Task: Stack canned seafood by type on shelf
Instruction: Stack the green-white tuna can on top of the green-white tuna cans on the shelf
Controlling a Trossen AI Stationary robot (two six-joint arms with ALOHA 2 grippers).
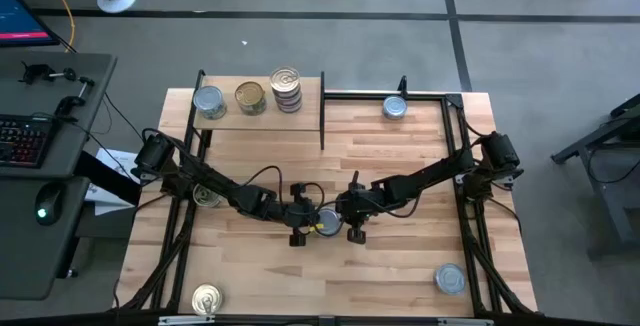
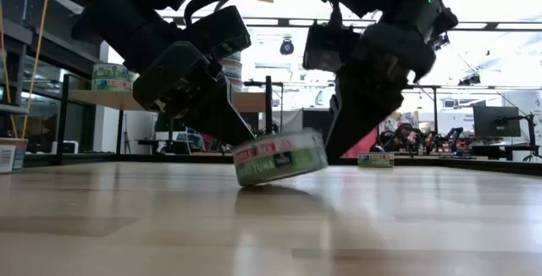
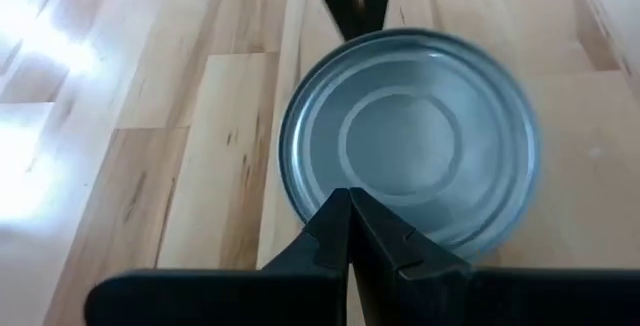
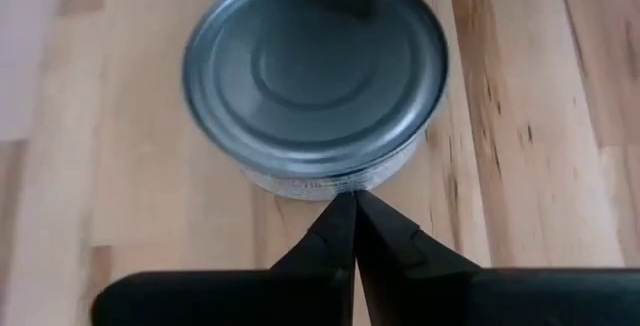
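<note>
Between shut grippers, seemingly tilted tin (image 2: 280,157)

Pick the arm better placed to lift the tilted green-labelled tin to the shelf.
Left, narrowly. Both shut grippers, left and right, flank the tin at mid-table, neither holding it. The shelf stands at the table's far left, on the left arm's side.

Two black jointed arms (image 1: 230,191) trailing black cables, one yellow.

Silver-topped tin (image 3: 410,136) (green-and-white label)
</note>
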